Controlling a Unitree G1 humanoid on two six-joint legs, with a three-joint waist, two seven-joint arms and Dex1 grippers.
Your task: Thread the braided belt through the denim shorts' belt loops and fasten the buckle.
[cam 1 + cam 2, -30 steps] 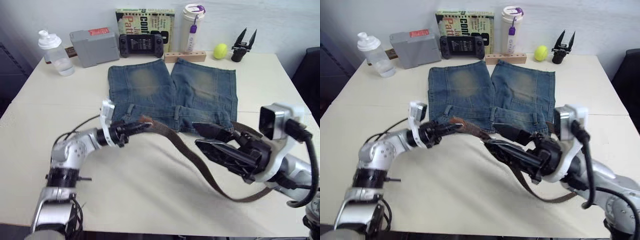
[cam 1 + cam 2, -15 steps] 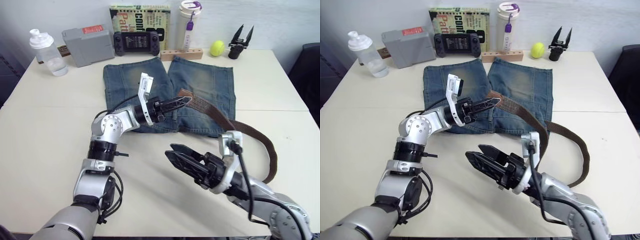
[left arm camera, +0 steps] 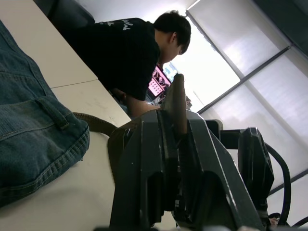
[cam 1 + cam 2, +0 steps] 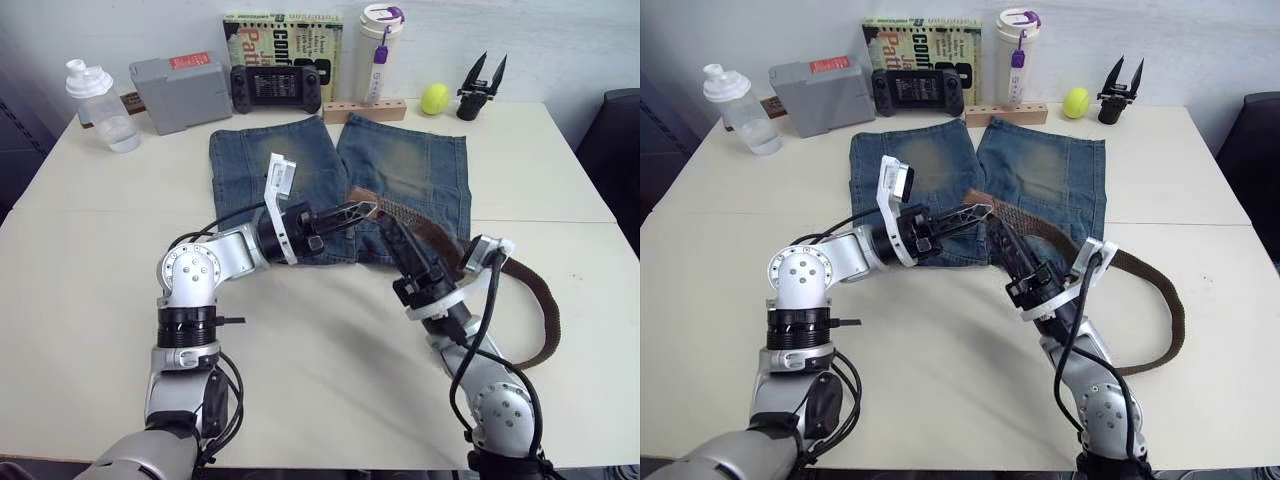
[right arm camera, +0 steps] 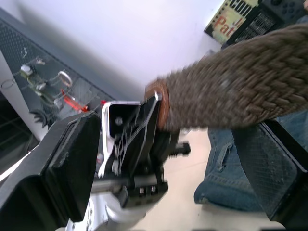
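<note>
— Where's the braided belt (image 4: 520, 275) now?
— Its tan tip is pinched in the left pincer (image 4: 366, 210), held above the denim shorts (image 4: 405, 170) near the waistband. The strap runs across the right leg and loops out over the desk (image 4: 90, 260) to the right.
— And the other arm?
— A moment ago the right pincer (image 4: 400, 240) hung open over bare desk; it has since moved down and in under the strap, its fingers spread on either side of the belt, not closed.
— So a handover?
— Looks like it. No belt loops threaded yet.
— What else is about?
— A pale desk with a water bottle (image 4: 98, 104), grey box (image 4: 182, 92), handheld console (image 4: 279, 88), book (image 4: 283, 40), tumbler (image 4: 379, 50) and tennis ball (image 4: 436, 98) along the back. A person (image 3: 130, 53) sits bent over beyond it, by bright windows.
</note>
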